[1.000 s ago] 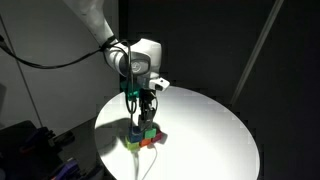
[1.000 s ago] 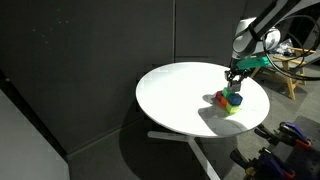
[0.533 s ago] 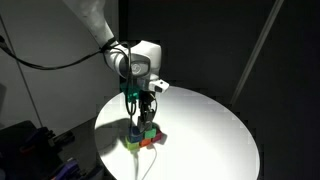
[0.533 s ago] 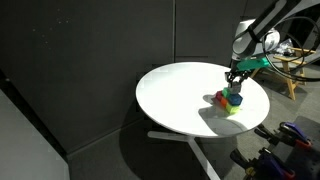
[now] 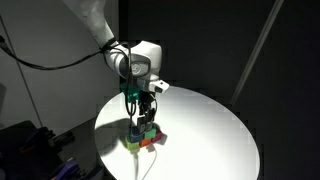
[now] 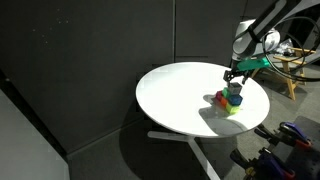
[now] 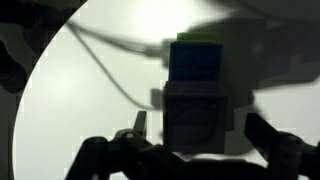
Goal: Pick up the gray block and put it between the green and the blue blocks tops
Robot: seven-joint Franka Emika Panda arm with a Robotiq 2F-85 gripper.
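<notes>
Directly beneath the wrist camera, the gray block (image 7: 196, 115) fills the middle of the view, with the blue block (image 7: 196, 62) directly beyond it and a thin green strip, apparently the yellow block (image 7: 198, 40), past that. The gripper (image 7: 197, 128) stands open: one finger to each side of the gray block, a gap visible at both (no contact, nothing held). Whether the gray block bridges the two tops squarely cannot be told from this angle.

In an exterior view, the gripper (image 5: 146, 106) hangs just above the block cluster (image 5: 146, 135), which sits near the edge of the round table (image 5: 210, 130). A yellow block (image 5: 134, 144) and a red-orange block (image 5: 152, 143) show at the cluster's base; the wrist view mostly hides them. The gray block can be seen on top of the cluster.

In an exterior view, gripper (image 6: 234, 84) and cluster (image 6: 229, 101) lie toward the table's edge nearest the arm; finger spacing is unreadable.

Judgement: the release step is in hand. The next move calls for a straight vertical retreat, fingers wide, so neither pad clips the gray block.
</notes>
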